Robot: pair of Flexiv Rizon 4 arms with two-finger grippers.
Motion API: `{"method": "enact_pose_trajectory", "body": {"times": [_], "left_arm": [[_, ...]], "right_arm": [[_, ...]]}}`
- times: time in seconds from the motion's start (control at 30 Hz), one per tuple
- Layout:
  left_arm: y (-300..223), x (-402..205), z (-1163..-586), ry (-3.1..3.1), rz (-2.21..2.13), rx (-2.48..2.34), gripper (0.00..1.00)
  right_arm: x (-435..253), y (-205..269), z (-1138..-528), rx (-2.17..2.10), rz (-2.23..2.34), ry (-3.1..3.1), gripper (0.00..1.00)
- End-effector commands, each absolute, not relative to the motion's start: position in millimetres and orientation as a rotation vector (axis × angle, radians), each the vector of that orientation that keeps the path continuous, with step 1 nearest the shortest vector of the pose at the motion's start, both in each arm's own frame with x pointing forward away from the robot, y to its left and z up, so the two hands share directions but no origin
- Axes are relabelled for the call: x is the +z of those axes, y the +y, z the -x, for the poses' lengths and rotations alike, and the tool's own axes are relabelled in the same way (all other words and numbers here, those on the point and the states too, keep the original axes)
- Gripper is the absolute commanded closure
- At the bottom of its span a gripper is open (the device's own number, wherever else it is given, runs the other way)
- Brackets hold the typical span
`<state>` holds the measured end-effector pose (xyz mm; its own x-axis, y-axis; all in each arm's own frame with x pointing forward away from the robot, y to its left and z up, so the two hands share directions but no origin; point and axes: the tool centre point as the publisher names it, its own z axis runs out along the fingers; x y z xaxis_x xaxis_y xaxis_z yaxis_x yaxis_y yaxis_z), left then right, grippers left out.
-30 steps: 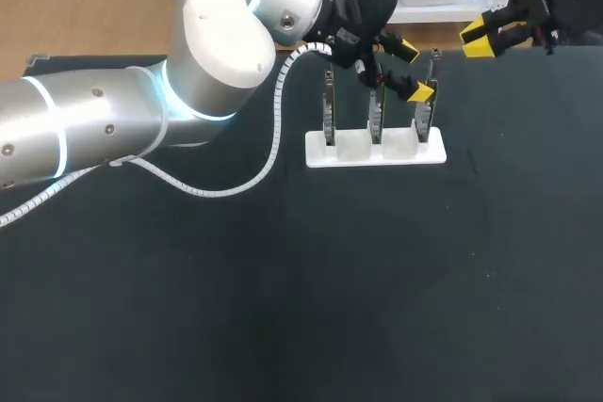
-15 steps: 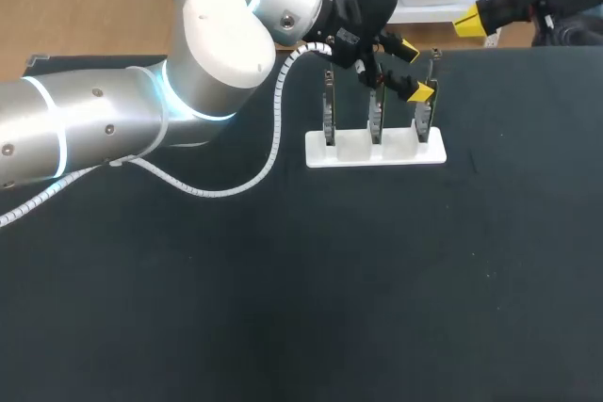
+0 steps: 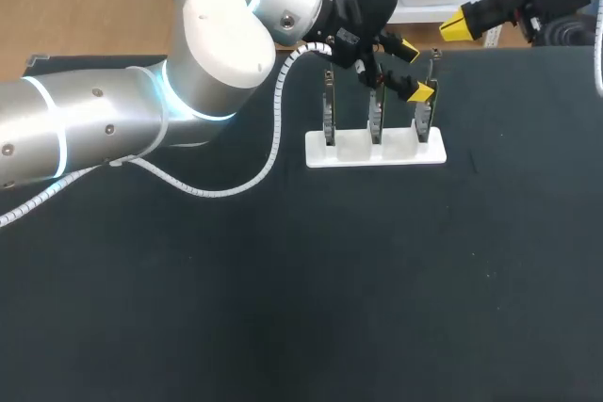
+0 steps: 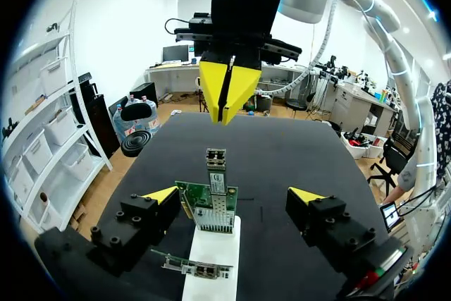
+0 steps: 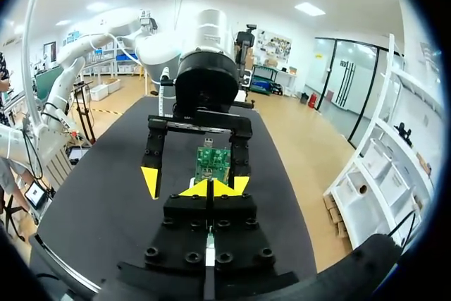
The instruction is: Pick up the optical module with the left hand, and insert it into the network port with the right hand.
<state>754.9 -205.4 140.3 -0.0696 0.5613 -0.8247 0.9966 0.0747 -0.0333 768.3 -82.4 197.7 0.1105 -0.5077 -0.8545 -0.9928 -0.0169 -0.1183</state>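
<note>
Circuit boards [image 3: 375, 112] stand upright in a white holder [image 3: 353, 150] on the dark worktop [image 3: 283, 280]. Around one green board [image 4: 208, 206] the left pincer [image 4: 234, 195] is spread, touching nothing; the optical module [image 4: 215, 163] stands at that board's top. Beyond the holder, the right pincer [image 3: 456, 25] hangs with tips pressed together, facing the left one.

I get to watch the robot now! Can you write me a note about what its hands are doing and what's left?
Left gripper: open, fingers either side of the optical module, not touching it.
Right gripper: shut, seemingly empty, beyond the white stand.
Module: upright on a green board in the stand.
Done: left gripper lined up, nothing grasped.
Left: grasp and lift the module, pass it over, insert it with the right.
</note>
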Motion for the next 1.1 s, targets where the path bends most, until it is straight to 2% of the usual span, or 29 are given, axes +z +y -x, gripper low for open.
{"method": "enact_pose_trajectory", "body": {"times": [0.03,1.1], "left_arm": [[-206,140,-756,1.708,-1.561,-0.858,0.0],[-206,140,-756,1.708,-1.561,-0.858,0.0]], "right_arm": [[197,-80,-771,0.816,1.631,1.493,1.0],[173,-75,-776,0.906,1.653,1.528,1.0]]}}
